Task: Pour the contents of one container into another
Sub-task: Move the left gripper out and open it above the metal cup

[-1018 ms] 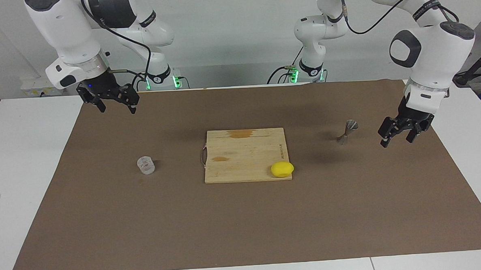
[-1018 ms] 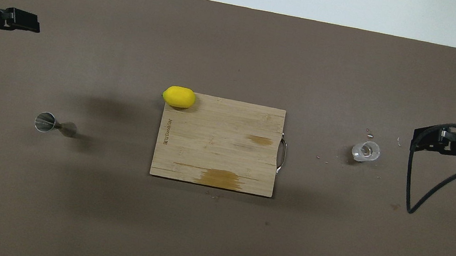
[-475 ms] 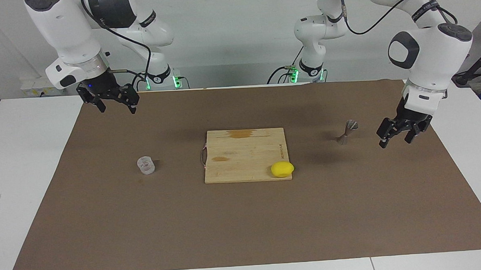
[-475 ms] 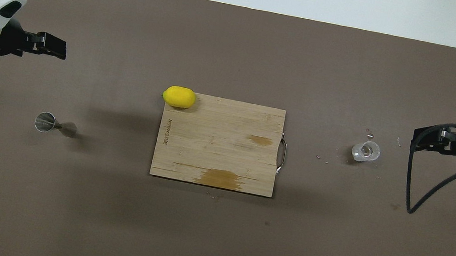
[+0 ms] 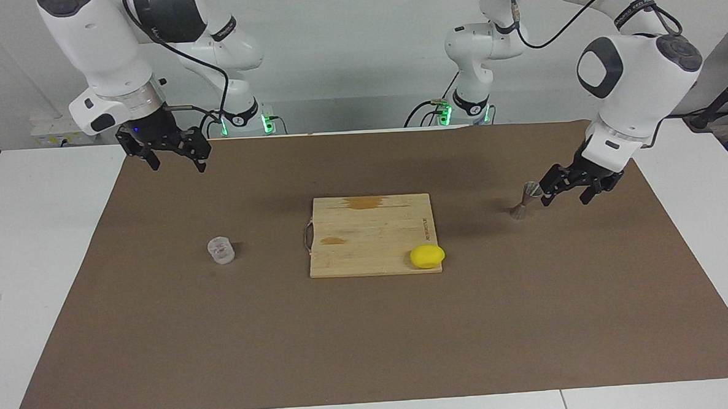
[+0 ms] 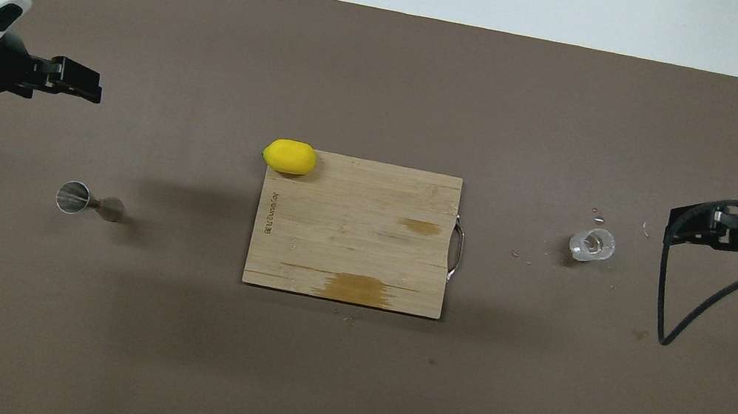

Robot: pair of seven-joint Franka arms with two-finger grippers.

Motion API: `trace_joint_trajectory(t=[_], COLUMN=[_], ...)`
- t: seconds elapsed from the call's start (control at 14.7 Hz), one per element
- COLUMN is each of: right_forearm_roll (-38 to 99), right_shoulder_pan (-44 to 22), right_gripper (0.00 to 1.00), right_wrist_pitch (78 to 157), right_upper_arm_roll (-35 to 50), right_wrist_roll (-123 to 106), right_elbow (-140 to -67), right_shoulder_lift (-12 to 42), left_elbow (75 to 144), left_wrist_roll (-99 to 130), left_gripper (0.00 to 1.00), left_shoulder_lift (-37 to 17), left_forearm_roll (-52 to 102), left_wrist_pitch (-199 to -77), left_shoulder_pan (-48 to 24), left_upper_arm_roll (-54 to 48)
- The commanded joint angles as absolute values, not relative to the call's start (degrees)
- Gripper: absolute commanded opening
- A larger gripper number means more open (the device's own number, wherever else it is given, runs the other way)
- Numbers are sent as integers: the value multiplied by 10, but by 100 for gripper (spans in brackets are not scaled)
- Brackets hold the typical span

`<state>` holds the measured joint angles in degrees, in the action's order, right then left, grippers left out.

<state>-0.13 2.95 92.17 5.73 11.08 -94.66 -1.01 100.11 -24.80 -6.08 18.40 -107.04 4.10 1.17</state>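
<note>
The clear glass cup (image 5: 221,250) (image 6: 591,245) stands upright on the brown mat toward the right arm's end of the table. The metal hourglass jigger (image 5: 526,199) (image 6: 86,202) stands on the mat toward the left arm's end. My left gripper (image 5: 564,198) (image 6: 87,91) hangs open in the air well above the jigger and off to its side, holding nothing. In the facing view one fingertip shows right next to the jigger's top cone, and the overhead view shows them apart. My right gripper (image 5: 178,166) (image 6: 674,227) waits open and empty, raised over the mat beside the cup.
A wooden cutting board (image 5: 371,229) (image 6: 351,249) with wet stains lies in the middle of the mat. A yellow lemon (image 5: 427,256) (image 6: 289,156) sits at its corner farthest from the robots, on the jigger's side. Small droplets (image 6: 597,217) dot the mat around the cup.
My left gripper has swung in from the table's end toward the jigger and now hangs high above the mat, still short of it. The right arm, cup, jigger and lemon have not moved.
</note>
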Motion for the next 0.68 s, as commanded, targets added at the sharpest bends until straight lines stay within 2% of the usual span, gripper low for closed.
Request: trace_joint_trajectory(t=[0.0, 0.41, 0.61], right_forearm_roll=[12, 12, 12], right_shoulder_pan=[38, 38, 38], right_gripper=[100, 100, 100], right_wrist_pitch=[922, 922, 922], right_upper_arm_roll=[60, 60, 60], right_wrist_roll=[103, 104, 104], right_elbow=[-957, -957, -957], right_shoulder_lift=[-22, -22, -22], left_elbow=[1015, 1080, 1113], left_wrist_roll=[-423, -868, -1086], left_gripper=[100, 100, 100], left_shoulder_lift=[-58, -59, -96], left_forearm_roll=[261, 421, 493], left_wrist_pitch=[-1038, -985, -912], left_shoulder_pan=[92, 167, 225], left_upper_arm_roll=[8, 9, 10])
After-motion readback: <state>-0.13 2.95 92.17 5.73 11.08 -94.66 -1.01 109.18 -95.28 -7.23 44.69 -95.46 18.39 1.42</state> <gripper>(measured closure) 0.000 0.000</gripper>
